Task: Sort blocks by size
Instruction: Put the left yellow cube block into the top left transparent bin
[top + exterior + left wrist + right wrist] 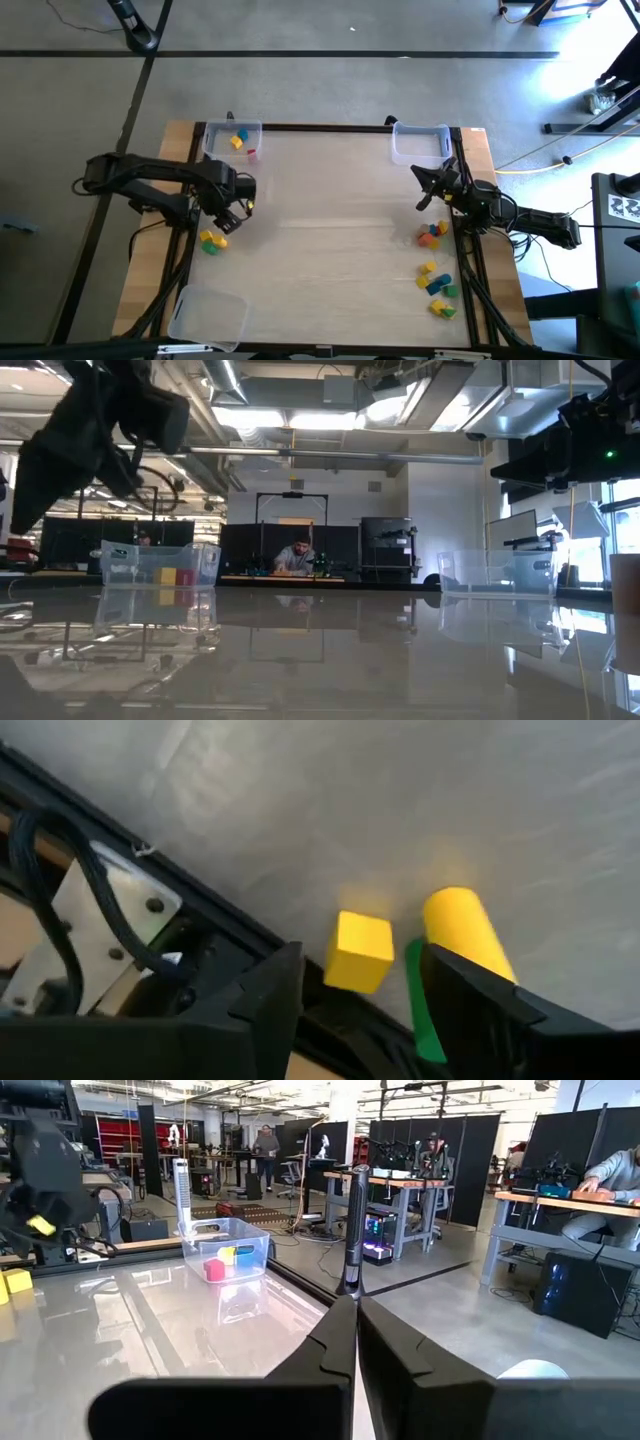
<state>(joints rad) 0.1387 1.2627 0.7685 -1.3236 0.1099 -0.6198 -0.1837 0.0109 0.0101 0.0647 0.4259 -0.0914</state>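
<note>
My left gripper [235, 215] hangs open near the table's left edge, pointing steeply down. Just toward the near edge from it lie a yellow cube [362, 950], a yellow cylinder-shaped block [465, 928] and a green block [425, 1010], a small cluster [210, 242] beside the black rail. Nothing is between the fingers. More blocks [438, 285] lie along the right edge. A clear tray [232, 140] at the far left holds a yellow and a red block. My right gripper [355, 1330] waits shut and level at the right side [430, 190].
A second clear tray [420, 143] stands at the far right and a third [208, 315] at the near left corner. A black rail [200, 910] runs along the table's left edge. Orange, red and blue blocks [432, 235] lie beside the right arm.
</note>
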